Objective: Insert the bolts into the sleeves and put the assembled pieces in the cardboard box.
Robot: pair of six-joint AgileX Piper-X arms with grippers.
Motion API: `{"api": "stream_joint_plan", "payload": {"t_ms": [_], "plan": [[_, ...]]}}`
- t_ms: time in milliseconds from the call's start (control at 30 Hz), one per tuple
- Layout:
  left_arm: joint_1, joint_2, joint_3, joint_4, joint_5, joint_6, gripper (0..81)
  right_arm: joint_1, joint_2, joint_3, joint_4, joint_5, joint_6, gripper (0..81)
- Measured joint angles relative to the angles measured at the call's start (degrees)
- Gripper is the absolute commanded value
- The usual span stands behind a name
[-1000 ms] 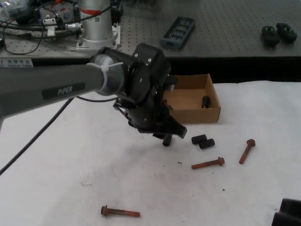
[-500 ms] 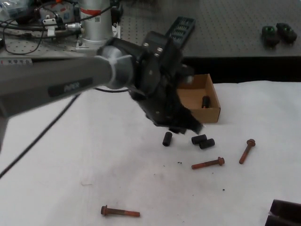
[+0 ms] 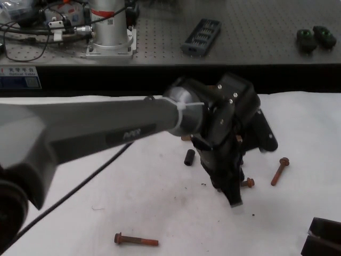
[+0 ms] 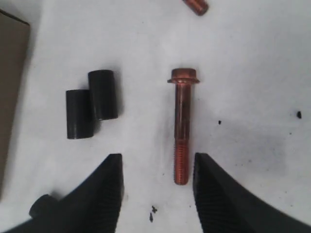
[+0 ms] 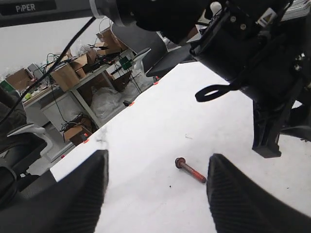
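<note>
My left gripper (image 4: pixel 156 165) hangs open just above the white cloth, one finger on either side of the threaded end of a rusty bolt (image 4: pixel 181 124). Two black sleeves (image 4: pixel 91 103) lie side by side next to that bolt, and the cardboard box (image 4: pixel 9 97) sits beyond them. In the high view the left gripper (image 3: pixel 232 192) covers most of this bolt, leaving its head (image 3: pixel 248 182) showing. A lone sleeve (image 3: pixel 189 157) lies to its left. My right gripper (image 5: pixel 158 160) is open at the near right corner (image 3: pixel 322 240), holding nothing.
Another bolt (image 3: pixel 279 170) lies to the right of the left gripper. A third bolt (image 3: pixel 136 240) lies near the front edge, also seen as a bolt (image 5: pixel 190 170) in the right wrist view. A perforated metal bench with clamps (image 3: pixel 201 36) runs behind the cloth.
The left arm has swung right and toward the front, from above the lone sleeve to over the middle bolt. It now hides the box and the paired sleeves in the high view.
</note>
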Motion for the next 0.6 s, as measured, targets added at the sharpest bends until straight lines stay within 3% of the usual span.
{"api": "stream_joint_plan", "payload": {"t_ms": [133,600], "plan": [[-1.11,1.60,0.00,0.00,-6.74,9.54,33.6,0.00,0.00,0.00,0.00,0.14,0.00,45.7],[-1.91,2.73,-0.80,-3.88,-3.51,13.70,33.6,0.00,0.00,0.00,0.00,0.14,0.00,45.7]]}}
